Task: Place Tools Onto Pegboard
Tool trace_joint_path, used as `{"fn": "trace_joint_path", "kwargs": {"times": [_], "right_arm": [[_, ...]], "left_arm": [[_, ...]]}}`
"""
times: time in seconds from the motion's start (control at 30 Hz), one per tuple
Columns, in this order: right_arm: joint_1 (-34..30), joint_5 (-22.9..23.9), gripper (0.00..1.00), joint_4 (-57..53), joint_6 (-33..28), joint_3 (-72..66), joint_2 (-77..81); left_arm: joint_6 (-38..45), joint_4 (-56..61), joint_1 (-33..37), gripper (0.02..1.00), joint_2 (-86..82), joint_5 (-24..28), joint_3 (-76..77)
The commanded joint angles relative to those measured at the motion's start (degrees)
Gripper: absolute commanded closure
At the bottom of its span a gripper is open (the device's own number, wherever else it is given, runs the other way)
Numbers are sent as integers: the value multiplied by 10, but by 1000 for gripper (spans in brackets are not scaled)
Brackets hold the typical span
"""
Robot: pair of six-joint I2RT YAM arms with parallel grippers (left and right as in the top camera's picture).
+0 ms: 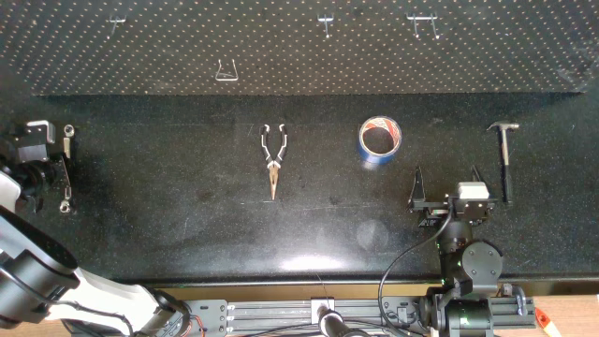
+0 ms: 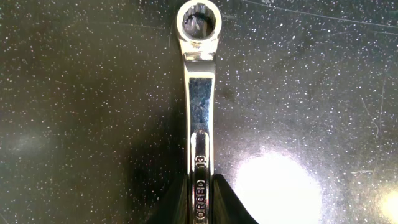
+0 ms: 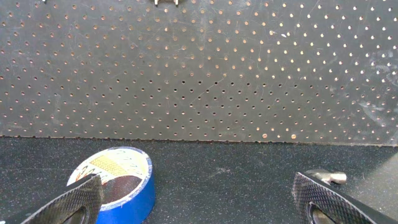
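Top view places the left gripper [image 1: 54, 170] at the far left of the black table [image 1: 168, 220], and the left wrist view shows its two fingers [image 2: 177, 208] pinched narrowly on the shank of a chrome ring wrench [image 1: 66, 173]. The ring end points away from the gripper over the dark speckled surface. I cannot tell whether the wrench rests on the table or is held just above it. To the right, near the middle of the table, a pair of long-nose pliers [image 1: 273, 161] lies flat, handles toward the pegboard [image 1: 299, 47] and tips toward the near edge. Further right a blue roll of tape [image 1: 380, 139] lies on its side face. The right gripper [image 1: 447, 180] sits near it on the near side, fingers spread wide and gripping nothing. In the right wrist view the tape lies just ahead of one finger. At the far right a hammer [image 1: 505, 157] lies flat, head toward the pegboard. The pegboard stands along the far edge, carrying several bare wire hooks [image 1: 226, 71].
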Motion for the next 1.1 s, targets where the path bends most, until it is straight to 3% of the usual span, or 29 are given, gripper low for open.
{"fn": "trace_joint_path", "kwargs": {"times": [0.03,0.67,0.93,1.1], "right_arm": [[4,-3,20,-1,7,-3,-5],[4,-3,20,-1,7,-3,-5],[4,-3,20,-1,7,-3,-5],[4,-3,20,-1,7,-3,-5]], "left_arm": [[-5,-5,-2,947,15,-9,7],[-5,-7,-6,989,-1,-14,7],[-16,-75,-23,989,-168,-9,6],[-119,-82,-55,989,-306,14,5]]}}
